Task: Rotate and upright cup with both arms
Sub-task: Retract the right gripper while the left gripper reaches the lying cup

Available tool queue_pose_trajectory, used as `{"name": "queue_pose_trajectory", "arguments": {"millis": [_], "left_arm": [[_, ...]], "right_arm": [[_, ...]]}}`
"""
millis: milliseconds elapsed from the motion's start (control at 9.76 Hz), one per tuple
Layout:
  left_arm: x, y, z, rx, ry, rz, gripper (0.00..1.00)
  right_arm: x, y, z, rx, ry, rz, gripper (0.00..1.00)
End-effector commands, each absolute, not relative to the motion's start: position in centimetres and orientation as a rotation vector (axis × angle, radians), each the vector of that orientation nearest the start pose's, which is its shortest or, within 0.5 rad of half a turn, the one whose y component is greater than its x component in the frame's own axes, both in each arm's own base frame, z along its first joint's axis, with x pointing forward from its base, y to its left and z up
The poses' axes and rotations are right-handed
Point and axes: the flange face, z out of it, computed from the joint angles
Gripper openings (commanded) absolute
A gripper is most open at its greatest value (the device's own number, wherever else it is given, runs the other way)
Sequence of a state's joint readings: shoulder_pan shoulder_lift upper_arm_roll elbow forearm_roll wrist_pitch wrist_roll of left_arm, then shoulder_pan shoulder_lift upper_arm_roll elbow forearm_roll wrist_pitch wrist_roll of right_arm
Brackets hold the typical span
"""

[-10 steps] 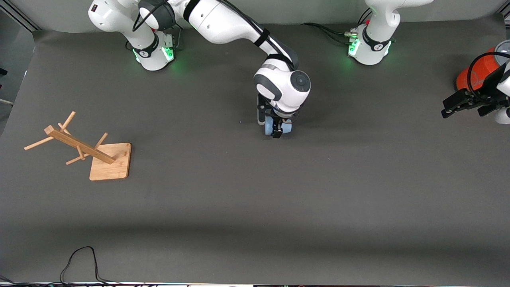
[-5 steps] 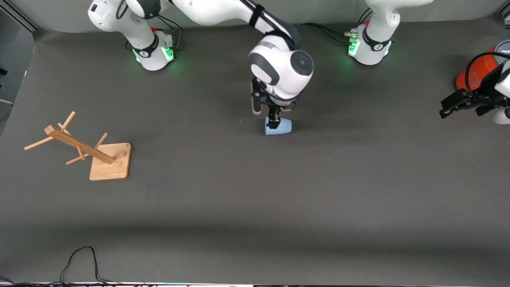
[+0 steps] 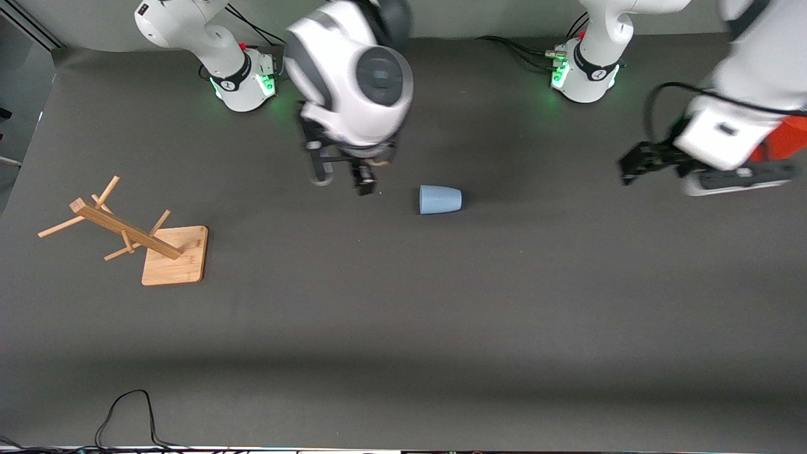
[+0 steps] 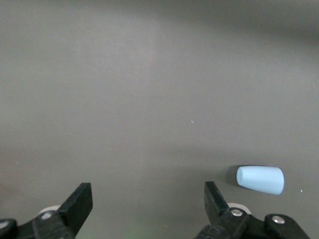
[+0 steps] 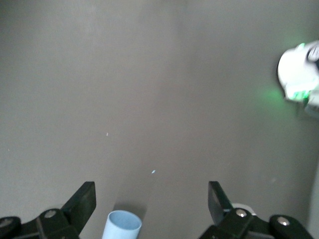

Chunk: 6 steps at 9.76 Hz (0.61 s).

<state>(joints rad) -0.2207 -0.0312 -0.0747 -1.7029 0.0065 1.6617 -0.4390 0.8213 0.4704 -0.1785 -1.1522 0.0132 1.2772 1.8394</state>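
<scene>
So the cup point(image 3: 440, 200) is lying on its side on the desk point(image 3: 403, 328), roughly in the middle, wide mouth pointing toward the right arm's end, narrow base toward the left arm's end. Nothing is touching it. The right pincer point(image 3: 340, 181) hangs up in the air over bare desk just beside the cup's mouth end, fingers spread wide and holding nothing; in the right wrist view the cup's rim point(image 5: 122, 225) peeks in between the two black fingers point(image 5: 79, 204). The left pincer point(image 3: 633, 165) hangs over the desk well apart from the cup, toward the left arm's end, also spread wide and empty; its wrist view shows the cup point(image 4: 260, 179) off past one finger point(image 4: 215, 199), with plain grey surface in between. There's loads of free room around the cup on every side, especially toward the front camera's edge. The only other stuff: a wooden rack point(image 3: 129, 236) way off toward the right arm's end, an orange can point(image 3: 782, 142) mostly hidden by the left arm, and a black cable point(image 3: 126, 413) looping at the desk's front edge.
</scene>
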Motion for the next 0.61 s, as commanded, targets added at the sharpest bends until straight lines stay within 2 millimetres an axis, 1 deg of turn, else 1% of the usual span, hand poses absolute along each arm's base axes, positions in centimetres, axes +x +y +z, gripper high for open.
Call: {"name": "queue_pose_trajectory", "arguments": {"millis": [0,205,307,410,512], "left_arm": [[52.1,-23.6,55.8,-3.06,-0.269,0.032,1.0],[52.2,-32.1,52.1,-2.975,-0.323,0.006,1.0],[52.2,-36.1,50.0,-2.937,-0.348,-0.021,1.0],[51.4,-40.2,47.6,-2.898,-0.338,-0.051,1.0],[50.2,-43.8,44.6,-2.849,-0.318,-0.066,1.0]], "right_arm": [[51.4,32.6,56.0,-2.987,1.72,0.209,1.0],[52.4,22.3,58.9,-3.026,1.483,0.315,1.0],[53.0,17.3,59.9,-3.036,1.363,0.34,1.0],[53.2,13.3,60.6,-3.048,1.233,0.346,1.0],[53.5,9.4,61.0,-3.054,1.108,0.331,1.0]]}}
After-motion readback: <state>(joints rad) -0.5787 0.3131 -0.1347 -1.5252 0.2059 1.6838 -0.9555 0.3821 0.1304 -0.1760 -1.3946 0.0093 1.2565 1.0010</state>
